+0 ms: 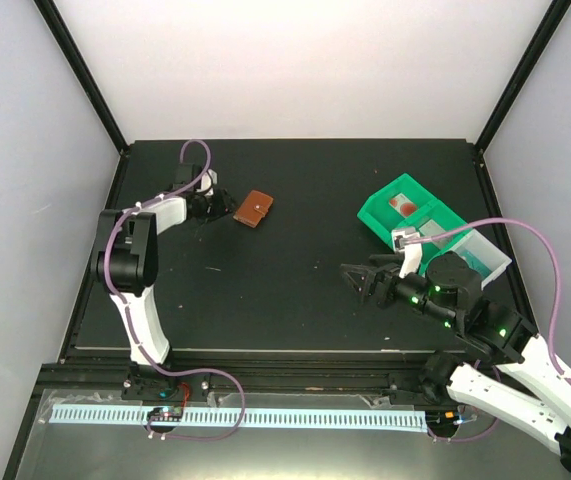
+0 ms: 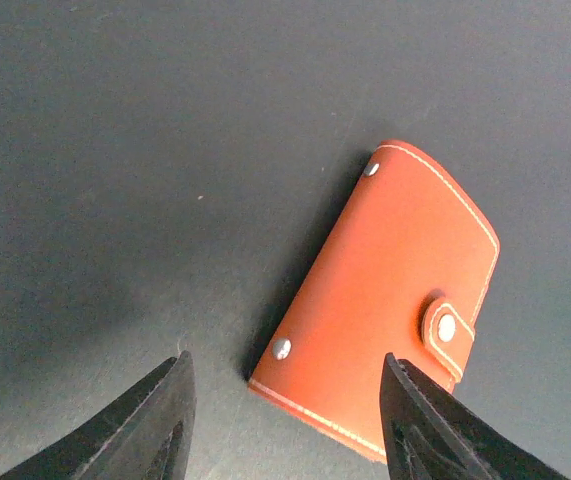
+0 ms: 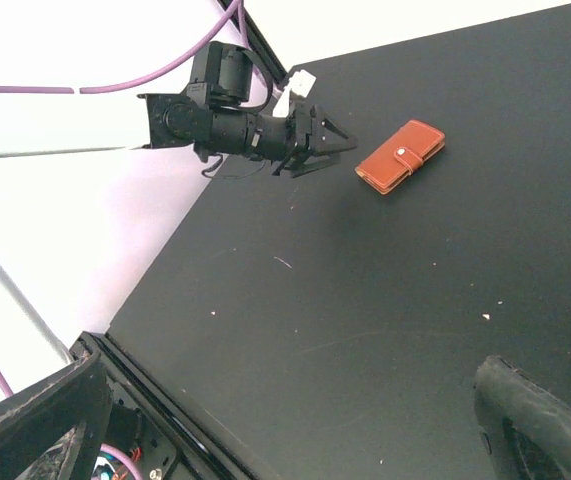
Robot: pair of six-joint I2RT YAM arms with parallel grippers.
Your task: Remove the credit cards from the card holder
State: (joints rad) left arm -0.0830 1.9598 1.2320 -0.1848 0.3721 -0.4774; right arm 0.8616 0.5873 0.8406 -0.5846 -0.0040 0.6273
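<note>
The brown leather card holder (image 1: 256, 208) lies flat and closed at the far left of the black table, its snap tab fastened (image 2: 445, 328). No cards show in it. My left gripper (image 1: 221, 206) is open just to its left, and its fingertips (image 2: 181, 372) straddle the holder's near corner without touching it. The holder (image 3: 400, 156) and the left gripper (image 3: 333, 146) also show in the right wrist view. My right gripper (image 1: 357, 281) is open and empty over mid-table, far from the holder. A white card with a red blot (image 1: 402, 204) lies in the green tray.
The green compartmented tray (image 1: 377, 222) stands at the right, with a pale clear section (image 1: 485, 250) beside the right arm. White walls and black frame posts enclose the table. The table's left edge (image 3: 155, 290) shows in the right wrist view.
</note>
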